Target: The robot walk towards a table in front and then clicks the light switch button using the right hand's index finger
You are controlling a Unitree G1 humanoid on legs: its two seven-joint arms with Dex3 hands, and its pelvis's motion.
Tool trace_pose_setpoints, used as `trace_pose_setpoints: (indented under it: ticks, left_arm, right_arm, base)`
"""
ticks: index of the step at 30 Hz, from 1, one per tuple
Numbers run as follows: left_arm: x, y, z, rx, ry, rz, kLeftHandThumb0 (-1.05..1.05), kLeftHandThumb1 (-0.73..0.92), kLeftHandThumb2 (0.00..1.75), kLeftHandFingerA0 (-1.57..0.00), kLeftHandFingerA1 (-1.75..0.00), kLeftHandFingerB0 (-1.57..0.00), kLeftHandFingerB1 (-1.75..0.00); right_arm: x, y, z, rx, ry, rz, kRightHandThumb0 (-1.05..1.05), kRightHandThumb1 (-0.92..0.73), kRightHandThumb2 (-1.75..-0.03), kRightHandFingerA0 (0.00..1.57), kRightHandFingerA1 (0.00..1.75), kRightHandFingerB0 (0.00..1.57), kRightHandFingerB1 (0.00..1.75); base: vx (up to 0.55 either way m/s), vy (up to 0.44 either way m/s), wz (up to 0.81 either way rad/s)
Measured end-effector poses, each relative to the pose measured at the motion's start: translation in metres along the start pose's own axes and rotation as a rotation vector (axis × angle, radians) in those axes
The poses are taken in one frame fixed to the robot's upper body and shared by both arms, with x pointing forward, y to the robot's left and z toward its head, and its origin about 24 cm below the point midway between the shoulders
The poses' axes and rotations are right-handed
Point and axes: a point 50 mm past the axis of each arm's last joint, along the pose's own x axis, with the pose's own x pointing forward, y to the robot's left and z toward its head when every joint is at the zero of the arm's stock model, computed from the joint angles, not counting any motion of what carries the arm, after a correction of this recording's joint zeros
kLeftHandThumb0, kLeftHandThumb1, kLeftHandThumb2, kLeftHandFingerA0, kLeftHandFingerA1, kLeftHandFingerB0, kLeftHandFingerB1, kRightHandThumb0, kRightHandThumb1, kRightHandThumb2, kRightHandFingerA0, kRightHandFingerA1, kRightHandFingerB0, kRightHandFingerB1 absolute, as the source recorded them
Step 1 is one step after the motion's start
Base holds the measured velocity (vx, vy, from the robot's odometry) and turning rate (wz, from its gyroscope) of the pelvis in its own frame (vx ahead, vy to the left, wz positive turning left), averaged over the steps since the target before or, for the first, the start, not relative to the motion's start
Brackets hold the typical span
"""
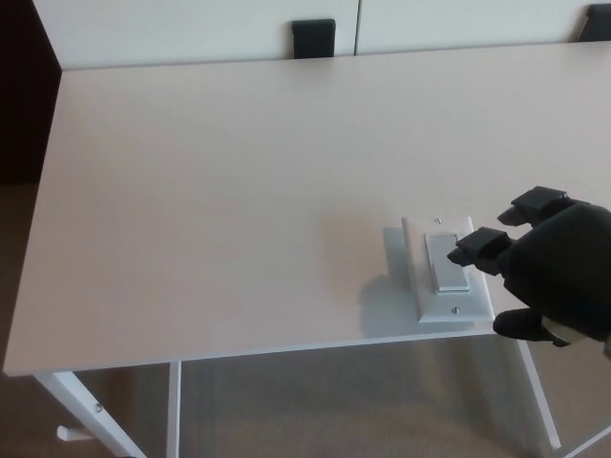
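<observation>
A white light switch plate with a wide rocker button lies flat near the front right edge of the pale table. My right hand comes in from the right, black, fingers spread and holding nothing. Its foremost fingertip is over the right edge of the rocker, at or just above its surface; contact cannot be confirmed. The thumb hangs off the table's front edge. My left hand does not show.
White table legs and brown floor show below the front edge. Two black brackets sit at the table's far edge against a white wall. A dark panel stands at the far left.
</observation>
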Motion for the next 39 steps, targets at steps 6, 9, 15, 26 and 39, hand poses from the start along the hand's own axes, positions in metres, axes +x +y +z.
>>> trace_pose_setpoints:
  ticks: [6, 9, 15, 26, 39]
  left_arm:
    - [0.001, 0.000, 0.001, 0.002, -0.001, -0.001, -0.18, 0.53, 0.55, -0.51, -0.43, -0.38, -0.36]
    - [0.001, 0.000, 0.001, 0.003, -0.001, -0.002, -0.17, 0.55, 0.56, -0.50, -0.43, -0.38, -0.36]
    - [0.001, 0.000, 0.002, 0.006, -0.002, -0.003, -0.18, 0.53, 0.55, -0.52, -0.43, -0.38, -0.36]
    - [0.001, 0.002, 0.007, 0.016, -0.005, 0.000, -0.20, 0.55, 0.56, -0.51, -0.43, -0.36, -0.36]
    - [0.001, 0.002, 0.008, 0.016, -0.002, -0.008, -0.20, 0.55, 0.56, -0.51, -0.42, -0.36, -0.36]
  right_arm:
    - [0.002, 0.004, 0.003, -0.022, -0.013, 0.008, -0.76, -0.58, -0.59, 0.47, 0.46, 0.59, 0.38]
    - [0.002, 0.005, 0.005, -0.035, -0.022, 0.009, -0.77, -0.57, -0.59, 0.48, 0.45, 0.59, 0.38]
    - [0.002, 0.006, 0.005, -0.054, -0.023, 0.007, -0.75, -0.55, -0.58, 0.50, 0.45, 0.59, 0.38]
    - [0.002, 0.009, 0.007, -0.075, -0.042, 0.012, -0.75, -0.58, -0.59, 0.52, 0.44, 0.61, 0.38]
    - [0.002, 0.019, 0.006, -0.095, -0.038, 0.039, -0.75, -0.58, -0.59, 0.51, 0.44, 0.60, 0.38]
  base:
    - [0.00, 0.000, 0.00]
    - [0.00, 0.000, 0.00]
    - [0.00, 0.000, 0.00]
    - [0.00, 0.000, 0.00]
    - [0.00, 0.000, 0.00]
